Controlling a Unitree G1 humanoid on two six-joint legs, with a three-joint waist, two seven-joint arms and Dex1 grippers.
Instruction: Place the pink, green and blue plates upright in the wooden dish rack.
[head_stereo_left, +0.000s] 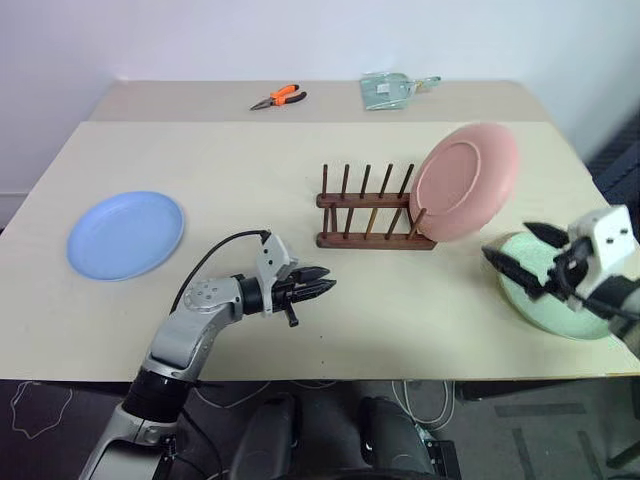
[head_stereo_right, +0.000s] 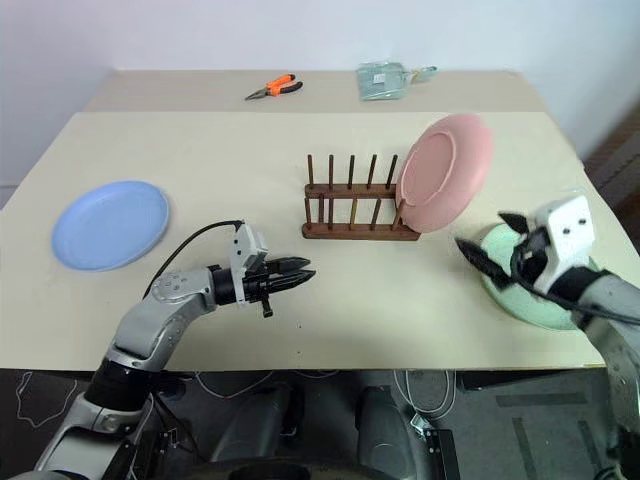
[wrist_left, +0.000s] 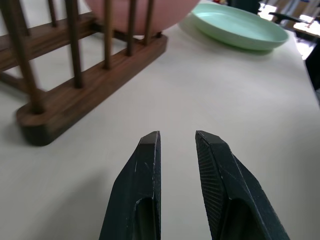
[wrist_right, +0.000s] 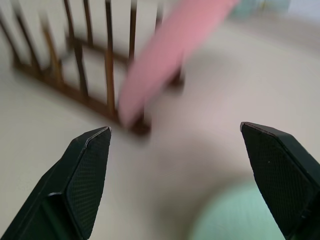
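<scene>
The pink plate (head_stereo_left: 465, 180) stands tilted in the right end of the wooden dish rack (head_stereo_left: 365, 205), leaning on its pegs. The green plate (head_stereo_left: 530, 290) lies flat at the table's right edge. My right gripper (head_stereo_left: 507, 240) hovers over its far-left rim, open wide and empty, a little right of the pink plate (wrist_right: 165, 65). The blue plate (head_stereo_left: 126, 233) lies flat at the far left. My left gripper (head_stereo_left: 325, 285) hangs low over the table in front of the rack (wrist_left: 75, 90), with its fingers (wrist_left: 150, 165) a narrow gap apart and nothing between them.
Orange-handled pliers (head_stereo_left: 280, 97) and a clear plastic packet (head_stereo_left: 390, 90) lie on the far table behind. A black cable (head_stereo_left: 215, 255) loops from my left wrist. Bare tabletop (head_stereo_left: 250, 180) stretches between the blue plate and the rack.
</scene>
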